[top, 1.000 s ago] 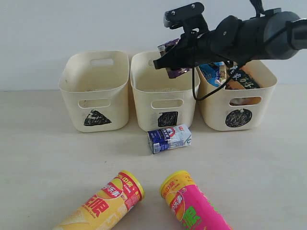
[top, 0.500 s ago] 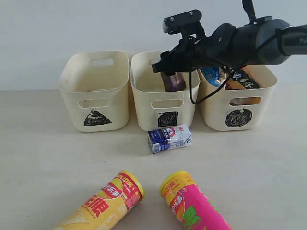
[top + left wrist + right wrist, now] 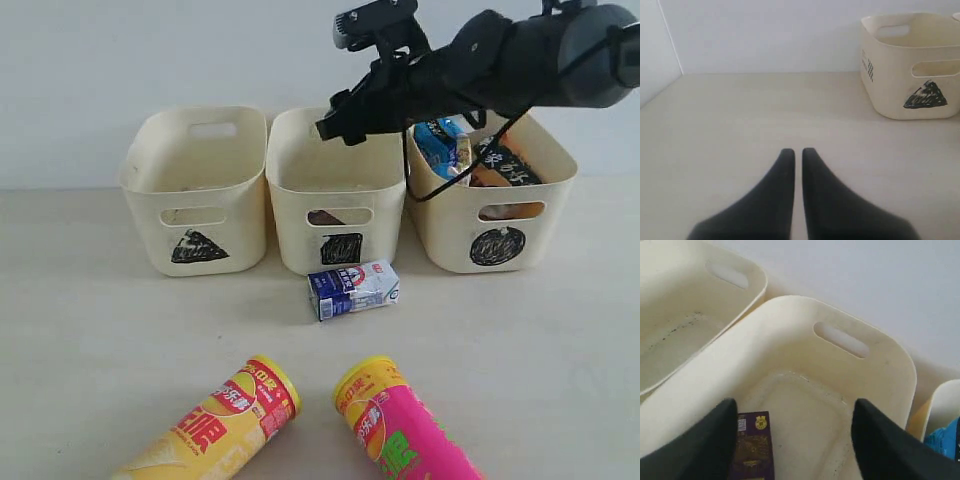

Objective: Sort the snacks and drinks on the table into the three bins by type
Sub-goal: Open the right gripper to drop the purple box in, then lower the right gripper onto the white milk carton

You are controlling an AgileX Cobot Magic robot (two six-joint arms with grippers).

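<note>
Drink-sorting step: right gripper (image 3: 795, 440), jaws apart and empty, hovers over the square-marked bin (image 3: 340, 180), where the purple carton (image 3: 752, 445) lies. Likely next: descend to the blue-and-white carton (image 3: 353, 288) just in front. Left gripper (image 3: 795, 155) closed, empty.

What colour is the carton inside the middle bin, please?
Dark purple; the carton shows best in right wrist view.
</note>
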